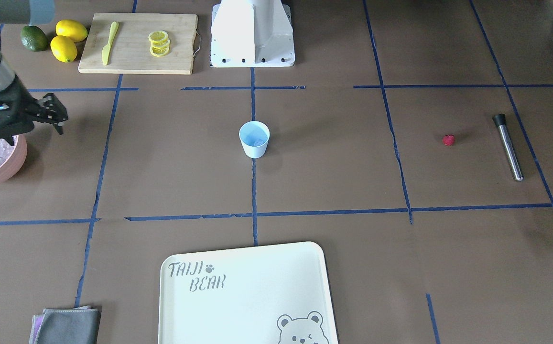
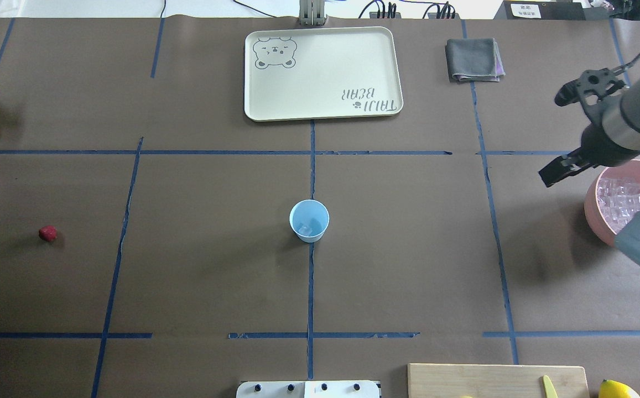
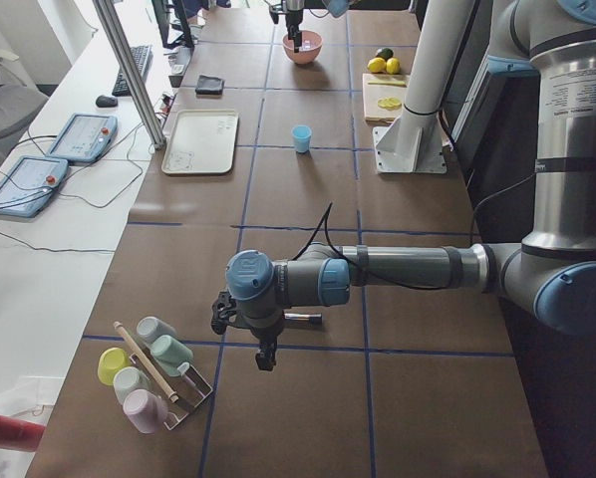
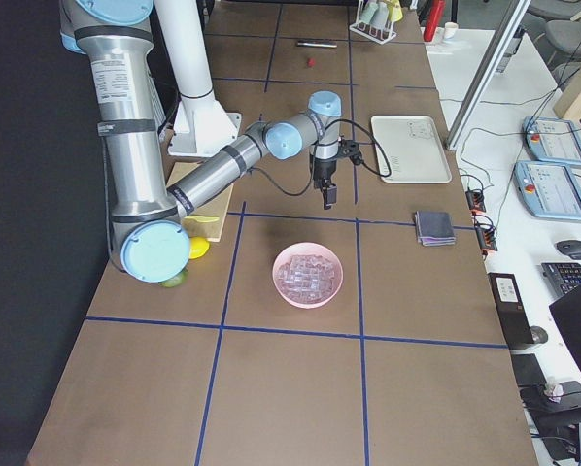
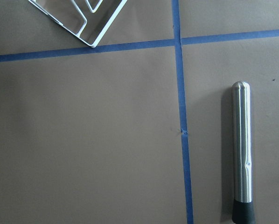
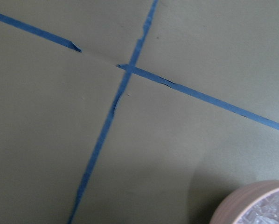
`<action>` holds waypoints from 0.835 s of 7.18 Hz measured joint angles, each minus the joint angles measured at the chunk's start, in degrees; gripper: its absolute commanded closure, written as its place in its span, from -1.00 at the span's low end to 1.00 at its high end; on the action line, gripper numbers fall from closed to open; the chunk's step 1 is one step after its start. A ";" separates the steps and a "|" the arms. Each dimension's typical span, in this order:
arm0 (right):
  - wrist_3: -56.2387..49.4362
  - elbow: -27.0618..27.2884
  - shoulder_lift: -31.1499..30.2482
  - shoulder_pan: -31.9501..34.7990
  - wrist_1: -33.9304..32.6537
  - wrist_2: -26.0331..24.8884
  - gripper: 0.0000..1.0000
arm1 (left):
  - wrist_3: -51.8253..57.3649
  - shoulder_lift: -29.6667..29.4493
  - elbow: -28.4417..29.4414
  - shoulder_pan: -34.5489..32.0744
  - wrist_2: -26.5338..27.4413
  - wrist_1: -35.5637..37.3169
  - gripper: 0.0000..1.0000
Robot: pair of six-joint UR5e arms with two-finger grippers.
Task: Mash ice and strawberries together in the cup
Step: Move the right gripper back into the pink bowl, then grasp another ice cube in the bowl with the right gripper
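Your small light-blue tapered cup (image 2: 309, 220) stands mid-bench (image 2: 187, 276) with clear ice (image 2: 308, 226) inside. The small red strawberry (image 2: 47, 233) lies far left, near the steel muddler (image 1: 509, 148). The right hand (image 2: 553, 138) hangs spread beside the pink ice-filled bowl (image 2: 589, 210). The left hand (image 3: 248, 334) is spread too.

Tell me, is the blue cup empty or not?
Not empty. The cup stands upright with some ice at its bottom; the strawberry lies outside it on the table.

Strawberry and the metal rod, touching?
Apart. The front-facing view shows a wide strip of bare table between the strawberry and the metal rod.
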 measured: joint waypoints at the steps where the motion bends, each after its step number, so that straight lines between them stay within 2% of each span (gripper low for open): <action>1: -3.21 -0.18 -5.58 2.65 4.99 1.67 -0.98 | 0.00 0.00 -0.04 0.00 0.00 0.01 -1.00; 3: -5.15 -1.62 -15.38 4.96 16.00 3.65 -0.97 | 0.00 0.02 -0.07 0.00 0.00 0.01 -1.00; 4: -4.99 -3.46 -17.99 5.35 20.12 3.92 -0.97 | 0.00 0.05 -0.07 0.00 0.00 0.01 -1.00; 6: -0.94 -7.22 -19.26 5.43 25.52 3.76 -0.95 | 0.00 0.08 -0.06 0.00 0.00 0.00 -1.00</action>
